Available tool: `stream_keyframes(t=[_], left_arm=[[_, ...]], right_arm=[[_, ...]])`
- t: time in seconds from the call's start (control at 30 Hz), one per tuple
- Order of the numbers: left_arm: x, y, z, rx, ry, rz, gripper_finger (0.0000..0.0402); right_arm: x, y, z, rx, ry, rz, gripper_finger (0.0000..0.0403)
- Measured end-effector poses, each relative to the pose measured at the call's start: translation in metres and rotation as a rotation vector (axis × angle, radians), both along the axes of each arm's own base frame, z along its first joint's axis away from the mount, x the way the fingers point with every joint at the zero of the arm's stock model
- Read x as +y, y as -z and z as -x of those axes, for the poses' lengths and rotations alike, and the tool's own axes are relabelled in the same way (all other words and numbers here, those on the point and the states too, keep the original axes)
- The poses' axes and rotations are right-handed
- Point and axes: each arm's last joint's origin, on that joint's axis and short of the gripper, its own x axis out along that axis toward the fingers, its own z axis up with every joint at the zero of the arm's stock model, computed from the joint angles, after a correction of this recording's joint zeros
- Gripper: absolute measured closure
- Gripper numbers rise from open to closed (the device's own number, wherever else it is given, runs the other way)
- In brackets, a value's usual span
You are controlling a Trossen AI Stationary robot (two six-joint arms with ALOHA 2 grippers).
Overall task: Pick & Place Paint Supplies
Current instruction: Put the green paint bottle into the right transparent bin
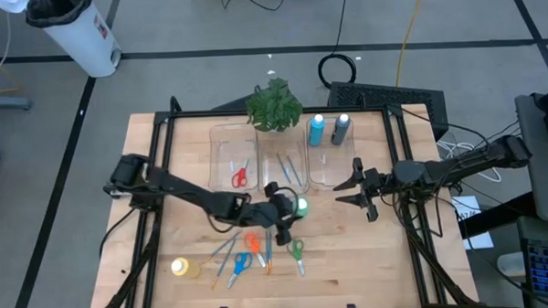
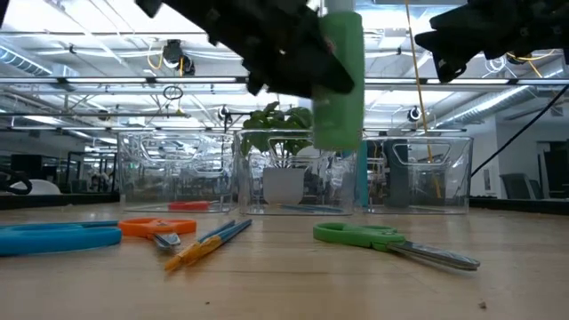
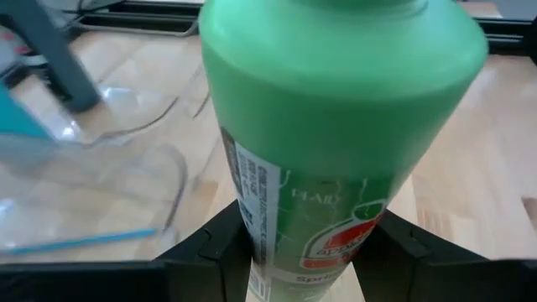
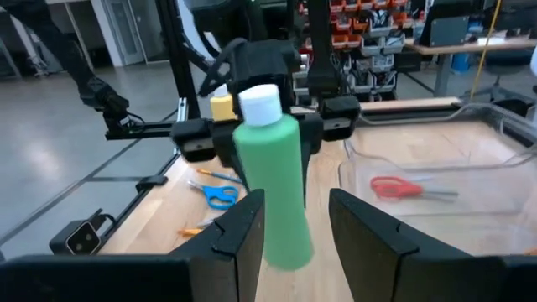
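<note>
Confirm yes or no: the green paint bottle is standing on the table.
No: in the low view the green paint bottle hangs clear above the table, clamped in the left hand.

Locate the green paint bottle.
The green paint bottle is held off the table by the left gripper, mid-table in the high view, just in front of the middle clear bin.

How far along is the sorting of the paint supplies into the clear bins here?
Partly done. Red-handled scissors lie in the left clear plastic bin, thin brushes in the middle one, and the light blue bottle and dark bottle stand in the right one. The left gripper holds the green paint bottle aloft. The yellow bottle, the orange-handled scissors, blue-handled scissors, green-handled scissors and loose brushes remain on the table.
</note>
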Motion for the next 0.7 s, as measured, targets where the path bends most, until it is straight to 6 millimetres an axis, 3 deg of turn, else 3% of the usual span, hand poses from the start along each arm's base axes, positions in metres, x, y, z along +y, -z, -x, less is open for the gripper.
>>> stream_keyframes(t=[0.23, 0.47, 0.7], left_arm=[[0.006, 0.01, -0.027, 0.0, -0.014, 0.013, 0.0233], [0.007, 0.011, -0.037, -0.012, -0.014, 0.012, 0.0233], [0.005, 0.011, -0.037, -0.016, 0.011, 0.023, 0.0232]], right_arm=[[0.004, 0.003, -0.007, 0.001, -0.014, 0.031, 0.0269], [0.018, 0.006, -0.021, -0.075, -0.077, 0.106, 0.0189], [0.02, 0.013, -0.038, -0.113, 0.032, 0.127, 0.0136]])
